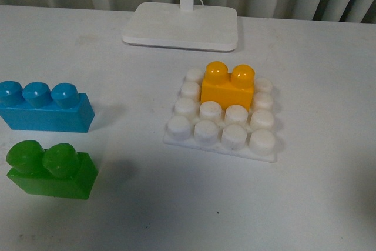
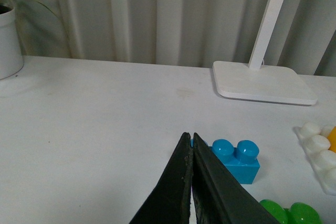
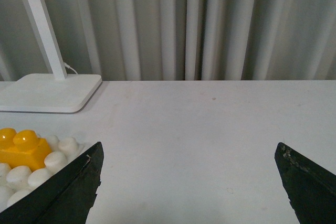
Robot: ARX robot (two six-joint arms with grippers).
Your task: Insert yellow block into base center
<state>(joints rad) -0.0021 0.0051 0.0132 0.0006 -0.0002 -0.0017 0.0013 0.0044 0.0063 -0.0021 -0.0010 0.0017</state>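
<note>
on the white table (image 1: pixel 305 204), the yellow block (image 1: pixel 227 86) sits pressed onto the base (image 1: pixel 220 116), over the two middle studs of the second row from the far edge (slightly behind the plate's centre), upright with both studs up. left of the base stand the blue brick (image 1: pixel 47 109) and the green brick (image 1: pixel 51 170), with the lamp stand (image 1: pixel 181 26) behind. the left gripper (image 2: pixel 191 145) has its fingers pressed together on nothing, while the right gripper (image 3: pixel 189 153) is spread wide and empty, apart from the block.
</note>
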